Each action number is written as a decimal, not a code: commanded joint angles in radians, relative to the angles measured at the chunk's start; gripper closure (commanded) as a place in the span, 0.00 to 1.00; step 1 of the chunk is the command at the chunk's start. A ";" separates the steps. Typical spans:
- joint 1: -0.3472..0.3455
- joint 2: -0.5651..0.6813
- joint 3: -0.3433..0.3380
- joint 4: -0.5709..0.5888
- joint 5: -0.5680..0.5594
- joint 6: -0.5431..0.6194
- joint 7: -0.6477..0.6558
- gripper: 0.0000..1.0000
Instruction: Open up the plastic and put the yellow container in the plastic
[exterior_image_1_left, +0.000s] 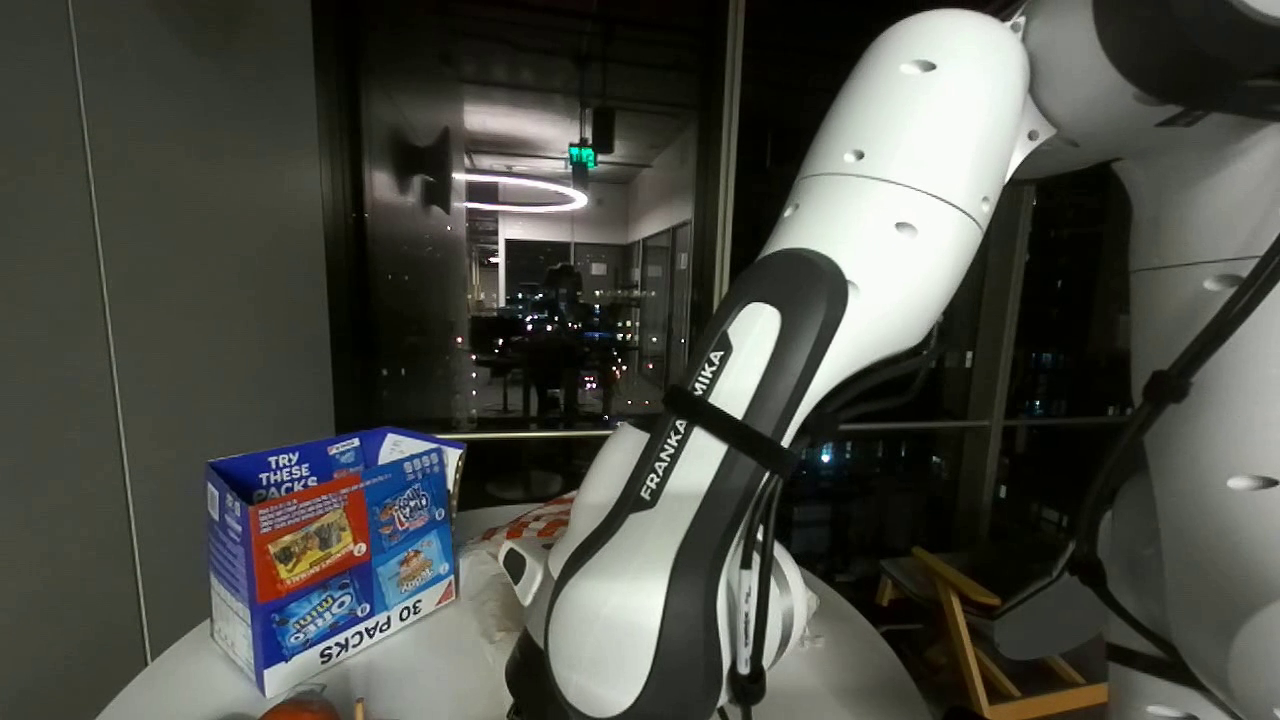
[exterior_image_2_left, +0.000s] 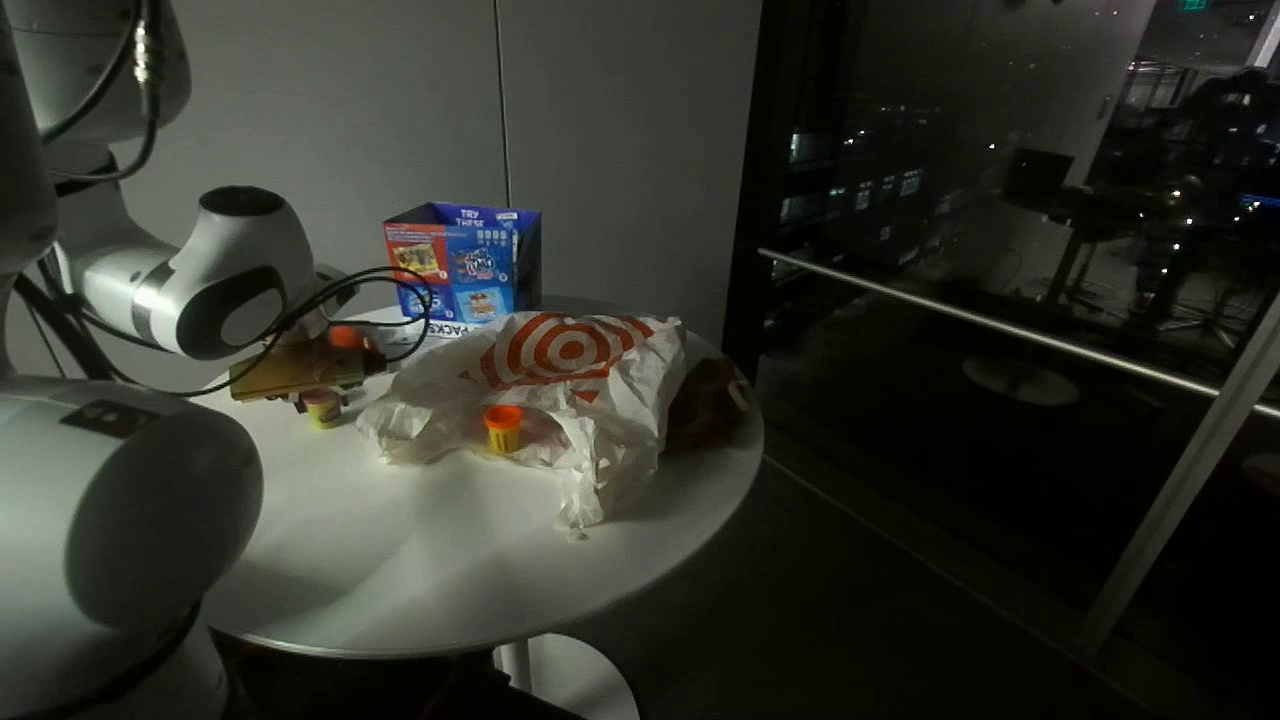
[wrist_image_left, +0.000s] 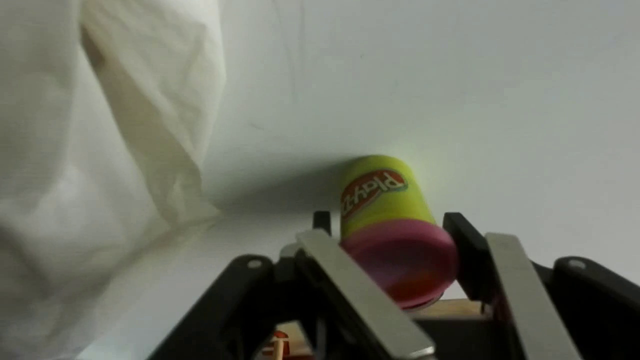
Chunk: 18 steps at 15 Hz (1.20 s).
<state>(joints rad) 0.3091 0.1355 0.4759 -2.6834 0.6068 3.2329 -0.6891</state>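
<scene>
White table (exterior_image_2_left: 430, 560), arm (exterior_image_1_left: 640, 590) slanting down, fingers (wrist_image_left: 469, 255) flanking pink-lidded yellow container (wrist_image_left: 385, 200), grip unclear.

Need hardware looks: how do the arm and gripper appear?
White, rounded arm; dark grey trim lettered FRANKA and, past a black strap, MIKA; black cables alongside. The gripper shows black links, pale grey bars and black fingertips.

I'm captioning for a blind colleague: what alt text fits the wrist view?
A yellow Play-Doh tub with a pink lid is between the fingers of the gripper, though whether they grip it is unclear. A crumpled white plastic bag lies at left on the white tabletop.
</scene>
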 joint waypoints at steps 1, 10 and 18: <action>0.010 0.022 -0.011 0.027 -0.004 0.068 0.002 0.69; 0.073 -0.130 -0.239 -0.080 -0.080 0.158 0.045 0.75; 0.059 -0.156 -0.290 -0.063 0.377 0.337 -0.259 0.75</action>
<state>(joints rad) 0.3494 0.0169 0.1746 -2.7468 0.8512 3.5017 -0.8839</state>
